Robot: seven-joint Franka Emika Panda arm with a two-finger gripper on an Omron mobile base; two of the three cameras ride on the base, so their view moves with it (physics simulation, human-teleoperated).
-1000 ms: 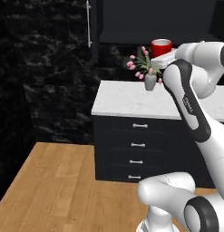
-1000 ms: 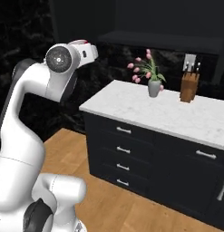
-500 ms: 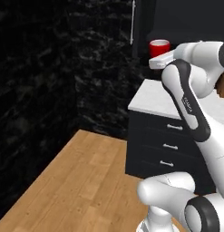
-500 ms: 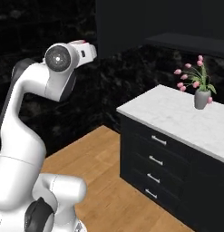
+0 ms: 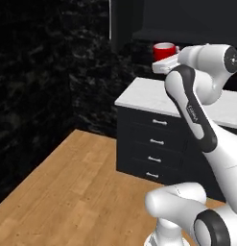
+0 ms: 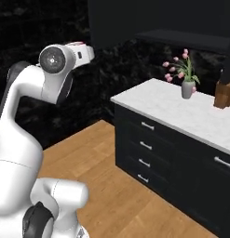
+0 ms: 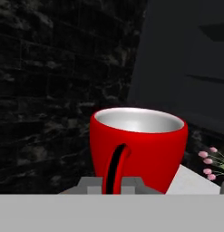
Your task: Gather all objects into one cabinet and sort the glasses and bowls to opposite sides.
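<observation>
Red and glossy, the cup point(image 7: 138, 149) sat right in front of the hand camera, upright, its pale grey inside showing, and the gripper point(image 7: 110, 185) was clenched on it, its handle point(image 7: 114, 167) running up the near wall from below. Over in the left base view the same red cup point(image 5: 164, 51) rode high at the end of the white arm point(image 5: 192, 110), above the white counter point(image 5: 153, 98) and level with the dark shelf recess behind it. From the right base view only a sliver of red point(image 6: 77, 43) peeked over the top of the hand, well to the left of that counter point(image 6: 181, 114) and out over the wooden floor point(image 6: 107, 186). Counter as the landmark, then: black drawer fronts point(image 6: 146, 148) with short silver pulls sat under its marble top, a vase of pink flowers point(image 6: 185, 76) stood on its far side, and a brown block point(image 6: 224, 95) stood to the right of the vase, partly cut by the frame edge. Above the counter's left end a long silver bar handle point(image 5: 110, 20) hung on a black wall cabinet point(image 5: 127, 19). Rough black stone wall point(image 5: 43, 72) ran off to the left of the counter.
</observation>
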